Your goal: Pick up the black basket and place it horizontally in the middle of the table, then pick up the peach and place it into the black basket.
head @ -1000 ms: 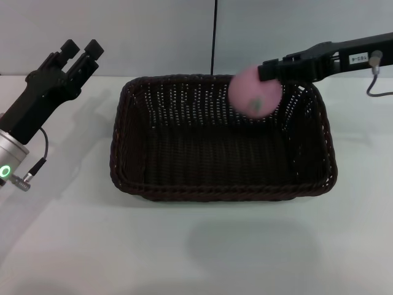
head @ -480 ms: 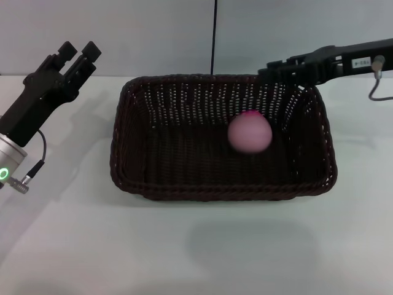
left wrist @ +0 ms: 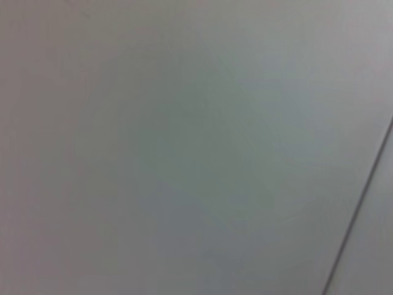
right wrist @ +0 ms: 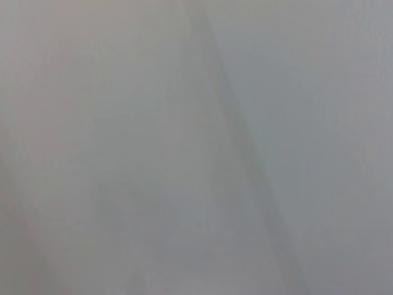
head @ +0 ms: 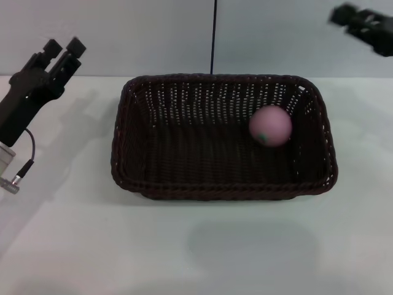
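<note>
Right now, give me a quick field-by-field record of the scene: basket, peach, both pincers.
black basket: lying lengthwise across the middle of the table, open side up
peach: inside the basket, on its floor toward the right end, nothing holding it
left pincer: raised at the table's left side, away from the basket, holding nothing
right pincer: high at the far right, clear of the basket, holding nothing
wrist views: only blank pale surfaces
task state: peach appears placed in the basket
</note>
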`<state>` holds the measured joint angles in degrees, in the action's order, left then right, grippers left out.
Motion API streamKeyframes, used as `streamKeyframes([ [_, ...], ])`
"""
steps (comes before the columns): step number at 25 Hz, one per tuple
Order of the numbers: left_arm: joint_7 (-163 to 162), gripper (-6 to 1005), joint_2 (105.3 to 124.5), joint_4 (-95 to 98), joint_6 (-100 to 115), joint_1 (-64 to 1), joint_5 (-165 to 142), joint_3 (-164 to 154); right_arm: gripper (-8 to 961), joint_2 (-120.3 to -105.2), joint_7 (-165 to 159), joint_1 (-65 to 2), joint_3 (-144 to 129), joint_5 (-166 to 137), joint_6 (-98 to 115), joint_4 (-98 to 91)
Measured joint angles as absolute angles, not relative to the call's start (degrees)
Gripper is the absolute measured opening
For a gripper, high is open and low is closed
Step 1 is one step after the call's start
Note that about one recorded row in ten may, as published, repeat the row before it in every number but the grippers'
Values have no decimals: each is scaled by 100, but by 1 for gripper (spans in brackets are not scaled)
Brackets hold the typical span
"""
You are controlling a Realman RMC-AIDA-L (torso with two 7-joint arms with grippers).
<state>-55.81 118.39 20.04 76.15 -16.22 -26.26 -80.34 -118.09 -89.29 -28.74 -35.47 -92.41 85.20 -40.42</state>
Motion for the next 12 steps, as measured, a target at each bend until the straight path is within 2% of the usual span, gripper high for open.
streamKeyframes([
  [6,-5581,667,11830,2004,7618,-1596,-2567,-7953,404,-11834,-5954,-2526,-2452,-7383,8161,-2099],
  [12,-5515,667,11829,1972,7622,-1592,-2566,-7768,404,-11857,-4897,-2404,-1797,-6473,7885,-1375],
])
